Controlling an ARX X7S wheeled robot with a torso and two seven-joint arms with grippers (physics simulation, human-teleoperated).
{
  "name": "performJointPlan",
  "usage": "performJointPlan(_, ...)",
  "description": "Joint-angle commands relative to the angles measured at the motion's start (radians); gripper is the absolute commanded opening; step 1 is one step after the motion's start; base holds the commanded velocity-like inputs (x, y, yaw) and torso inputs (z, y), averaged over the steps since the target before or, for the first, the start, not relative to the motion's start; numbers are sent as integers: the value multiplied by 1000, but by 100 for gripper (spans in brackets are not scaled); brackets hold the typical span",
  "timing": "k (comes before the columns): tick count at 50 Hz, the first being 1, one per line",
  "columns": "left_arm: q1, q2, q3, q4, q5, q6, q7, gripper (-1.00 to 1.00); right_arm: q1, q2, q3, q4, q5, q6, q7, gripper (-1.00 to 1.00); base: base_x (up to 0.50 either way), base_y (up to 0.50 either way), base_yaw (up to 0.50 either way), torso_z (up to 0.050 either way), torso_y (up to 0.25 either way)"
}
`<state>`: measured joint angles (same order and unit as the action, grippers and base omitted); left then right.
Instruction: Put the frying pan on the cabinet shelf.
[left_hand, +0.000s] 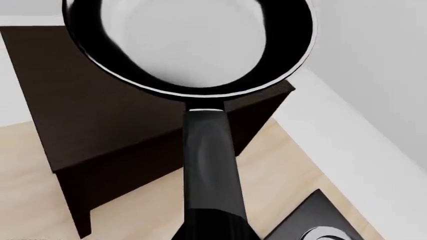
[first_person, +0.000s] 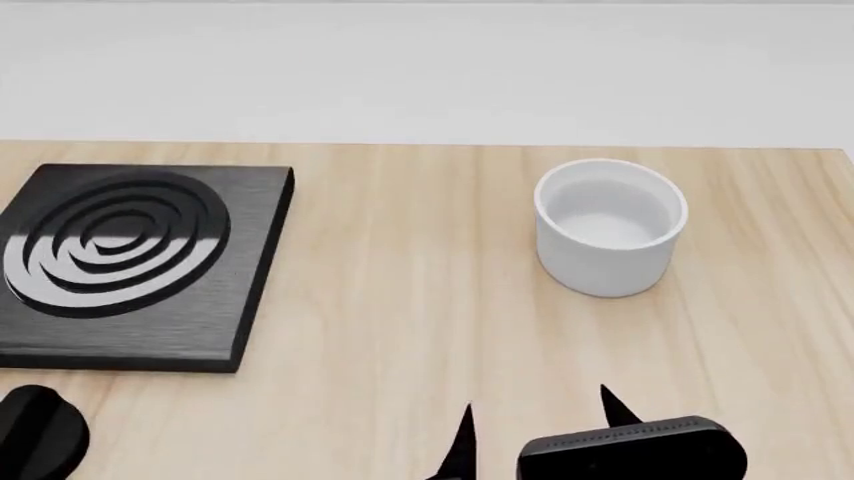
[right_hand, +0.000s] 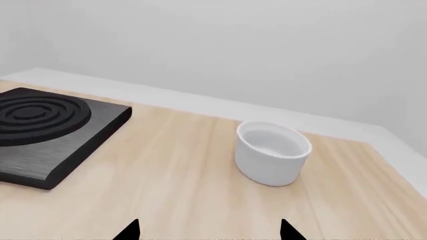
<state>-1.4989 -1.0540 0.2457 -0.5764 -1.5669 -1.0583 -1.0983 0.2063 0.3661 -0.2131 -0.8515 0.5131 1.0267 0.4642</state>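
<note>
The frying pan (left_hand: 193, 35) fills the left wrist view: round, black, thin pale rim, glossy inside. Its long black handle (left_hand: 210, 165) runs straight back to my left gripper, which is shut on it; the fingers themselves are hidden under the handle at the frame's edge. The pan hangs in front of the top of a dark brown cabinet (left_hand: 100, 115); I cannot tell whether they touch. The pan is out of the head view. My right gripper (first_person: 537, 420) is open and empty, low over the table's near edge, and it also shows in the right wrist view (right_hand: 208, 231).
A square black stove plate (first_person: 127, 260) with ring grooves lies at the left of the wooden table (first_person: 400, 300); its corner shows by the pan handle (left_hand: 313, 220). A white round cup (first_person: 611, 228) stands at the right. A white wall runs behind.
</note>
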Motion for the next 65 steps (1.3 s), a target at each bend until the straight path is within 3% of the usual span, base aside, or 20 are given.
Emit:
performJointPlan(1,-14,-2,12,-7,20,40,-1,-100,-3,3,-8,9,0,-8,3,100,0,0,0,0,0)
performJointPlan(24,125,-46,-35,34,-61,35,-73,-100,-13,9,-26,31,-4,-33,6,100,0,0,0,0,2)
performJointPlan(36,286,-83,-104,84,-130,85,-101,-100,-19,14,-34,47,-9,-54,3,100,0,0,0,1,2)
performJointPlan(44,285,-78,-101,83,-132,82,-101,-100,-20,15,-38,50,-8,-59,4,100,0,0,0,0,1)
performJointPlan(51,273,-80,-106,93,-130,85,-62,-100,-21,17,-39,49,-5,-59,8,100,0,0,0,1,3)
performJointPlan(56,240,-91,-54,132,-30,87,36,-100,-23,18,-47,57,-10,-68,6,100,0,0,0,0,0)
performJointPlan(65,271,-92,-76,121,-40,116,37,-100,-22,19,-48,56,-6,-66,11,100,0,0,0,0,2)
